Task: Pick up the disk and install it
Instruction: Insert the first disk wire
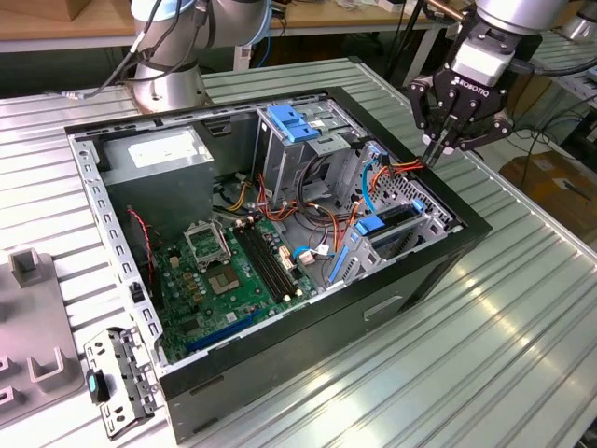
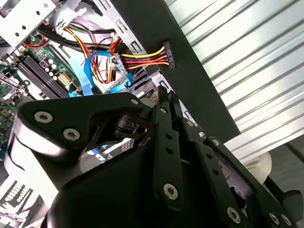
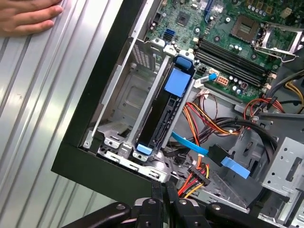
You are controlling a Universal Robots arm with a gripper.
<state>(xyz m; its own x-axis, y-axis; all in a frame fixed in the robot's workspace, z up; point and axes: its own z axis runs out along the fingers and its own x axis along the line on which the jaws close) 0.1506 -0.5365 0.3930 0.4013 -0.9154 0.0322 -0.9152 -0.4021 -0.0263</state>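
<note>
The disk stands on edge in a slot of the metal drive cage at the case's corner, a dark slab framed by its blue carrier with a blue tab on top. In the exterior view the disk sits low on the exterior view's right side of the open computer case. My gripper hangs above the case's rim just behind that cage. It is almost shut, and I see nothing between its fingers. In both wrist views the gripper is apart from the disk.
A loose power connector on red, yellow and black wires lies by the rim close to my fingertips. A blue bracket tops the rear drive bay. A person's hand rests on the ribbed table. A grey fixture sits at the exterior view's left.
</note>
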